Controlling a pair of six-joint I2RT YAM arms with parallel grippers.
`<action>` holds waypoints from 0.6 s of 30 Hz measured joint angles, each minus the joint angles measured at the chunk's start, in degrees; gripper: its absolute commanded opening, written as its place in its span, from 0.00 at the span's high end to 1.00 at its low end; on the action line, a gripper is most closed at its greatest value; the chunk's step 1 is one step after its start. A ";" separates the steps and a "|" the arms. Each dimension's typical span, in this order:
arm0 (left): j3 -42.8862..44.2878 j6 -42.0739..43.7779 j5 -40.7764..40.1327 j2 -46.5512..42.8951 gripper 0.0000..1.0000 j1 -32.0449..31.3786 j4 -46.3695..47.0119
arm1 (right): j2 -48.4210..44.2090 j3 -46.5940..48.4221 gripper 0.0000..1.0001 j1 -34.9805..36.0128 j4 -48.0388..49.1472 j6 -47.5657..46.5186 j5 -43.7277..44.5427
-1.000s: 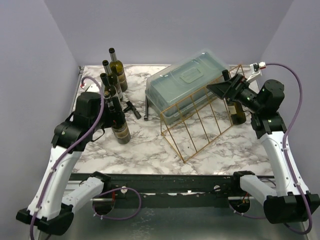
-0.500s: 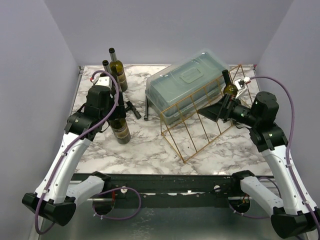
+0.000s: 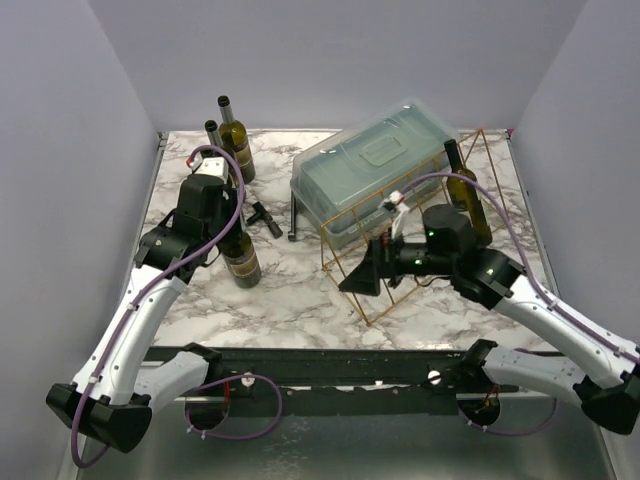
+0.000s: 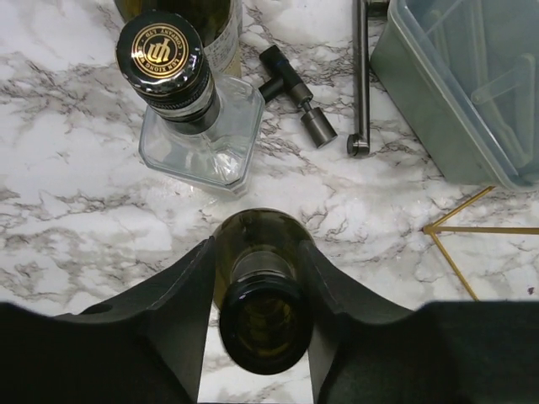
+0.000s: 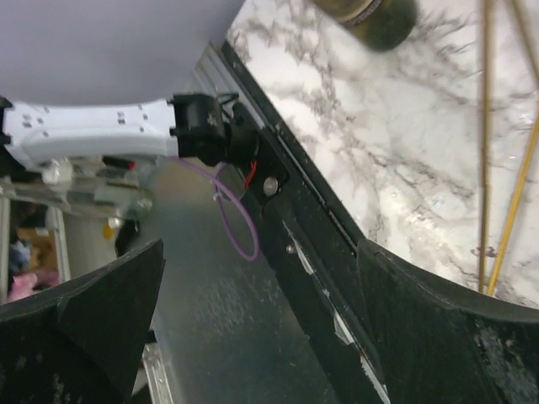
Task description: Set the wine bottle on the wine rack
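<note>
Nearest you, the right gripper (image 5: 261, 252) hangs over the near end of the wine rack (image 4: 480, 229), its jaws spread wide and holding nothing; it looks to sit in the bottle's likely path, so move it aside or use it to steady the light wire frame. A little further in, on the left of the worktop (image 3: 290, 290), the left gripper (image 4: 259, 252) has its jaws closed from above on the neck of the wine bottle (image 3: 242, 262), which stands upright, well apart from the rack. A neck grip will probably let the heavy body swing, so lift straight up and slowly; only then carry it right, tip it to match the slanted bars, and lay it down gently before you let go. Just beyond the bottle stand a clear square flask (image 4: 198, 143) and a black tool (image 4: 295, 88); keep your lift clear of both. Behind the rack lies the plastic box (image 3: 370, 160), with a second dark bottle (image 3: 468, 205) leaning in the rack's far right end; two more bottles (image 3: 235, 140) stand at the far left.
</note>
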 measured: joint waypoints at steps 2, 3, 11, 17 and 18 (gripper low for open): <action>0.00 0.50 -0.04 -0.20 0.70 0.00 0.07 | 3.26 1.55 0.02 7.02 -0.55 -0.83 5.20; 0.02 0.81 -0.02 -0.31 0.74 0.00 0.09 | 4.90 2.56 0.02 9.51 -0.61 -1.25 7.28; 2.23 1.88 1.62 -0.42 0.98 0.00 -2.97 | 14.01 10.19 0.02 20.20 -0.74 -5.44 22.47; 6.97 1.60 6.64 -0.42 1.00 0.00 -5.18 | 16.70 12.76 0.01 22.71 -0.74 -7.61 27.74; 7.80 1.40 7.80 -0.42 1.00 0.00 -5.27 | 16.94 12.96 0.01 22.91 -0.74 -7.91 28.17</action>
